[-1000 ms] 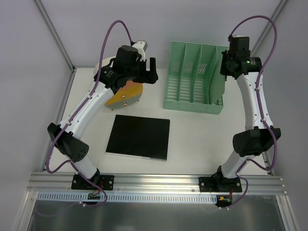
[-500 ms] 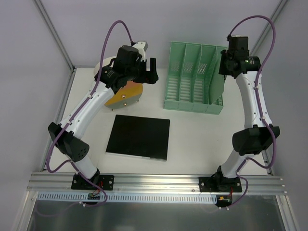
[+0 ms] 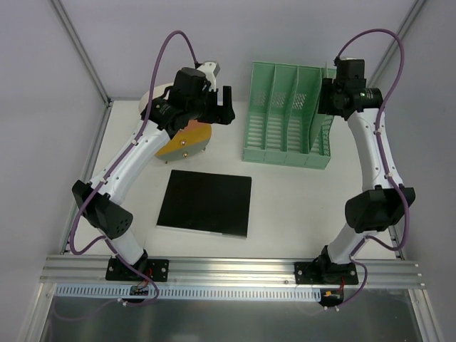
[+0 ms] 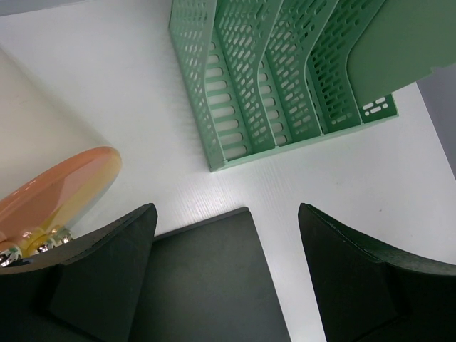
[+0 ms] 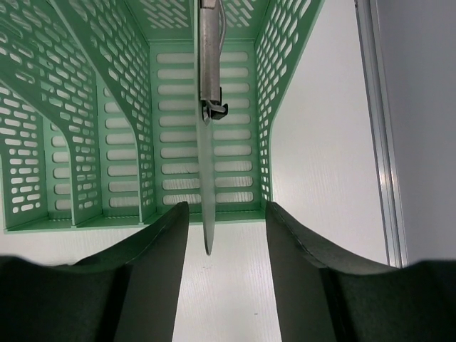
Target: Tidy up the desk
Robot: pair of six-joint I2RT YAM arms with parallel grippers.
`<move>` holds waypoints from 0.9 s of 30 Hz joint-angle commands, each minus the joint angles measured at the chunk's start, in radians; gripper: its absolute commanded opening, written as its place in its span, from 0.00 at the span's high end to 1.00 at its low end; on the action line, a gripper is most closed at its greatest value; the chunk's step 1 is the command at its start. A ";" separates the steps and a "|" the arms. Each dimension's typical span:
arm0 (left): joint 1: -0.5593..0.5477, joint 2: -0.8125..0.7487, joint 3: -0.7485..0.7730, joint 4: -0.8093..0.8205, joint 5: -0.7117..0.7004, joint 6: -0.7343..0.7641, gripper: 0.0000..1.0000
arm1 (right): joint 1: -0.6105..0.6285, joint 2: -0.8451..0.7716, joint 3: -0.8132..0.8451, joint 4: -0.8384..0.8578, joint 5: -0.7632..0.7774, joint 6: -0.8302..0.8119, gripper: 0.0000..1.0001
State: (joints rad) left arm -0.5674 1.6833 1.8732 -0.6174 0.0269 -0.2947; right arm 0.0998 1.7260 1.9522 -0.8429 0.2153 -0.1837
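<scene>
On the white desk (image 3: 299, 206) stands a mint-green slotted file rack (image 3: 285, 117) at the back. My right gripper (image 3: 329, 96) hovers at its right end. In the right wrist view the gripper (image 5: 228, 210) is open. A thin green board with a metal clip (image 5: 207, 107) stands edge-on in the rack's rightmost slot (image 5: 235, 121), and its end pokes out between the fingers with a gap on each side. My left gripper (image 3: 219, 105) hangs open and empty above the desk left of the rack, wide apart in its own view (image 4: 226, 214).
A black rectangular sheet (image 3: 205, 203) lies flat in the middle of the desk, in front of the left gripper (image 4: 199, 285). An orange disc with a white rounded body (image 3: 184, 139) sits at the back left. Grey walls close in both sides, and an aluminium rail (image 3: 235, 267) runs along the front.
The right gripper's jaws have spread apart and let go of the thin green board, and the wrist has shifted slightly left over the rack. The left arm has not moved.
</scene>
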 commanded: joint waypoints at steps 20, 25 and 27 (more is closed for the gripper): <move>0.012 -0.048 -0.045 0.005 0.005 -0.018 0.18 | 0.092 -0.486 -0.310 0.064 0.001 0.090 0.46; -0.008 -0.114 -0.124 -0.004 -0.021 -0.034 0.19 | 0.130 -0.632 -0.525 0.117 -0.106 0.164 0.46; -0.020 -0.166 -0.187 -0.004 -0.065 -0.041 0.19 | 0.161 -0.700 -0.635 0.151 -0.120 0.209 0.46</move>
State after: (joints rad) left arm -0.5713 1.6199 1.7329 -0.6220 0.0181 -0.3077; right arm 0.2279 1.1015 1.4223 -0.7658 0.1631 -0.0570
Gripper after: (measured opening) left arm 0.811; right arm 0.543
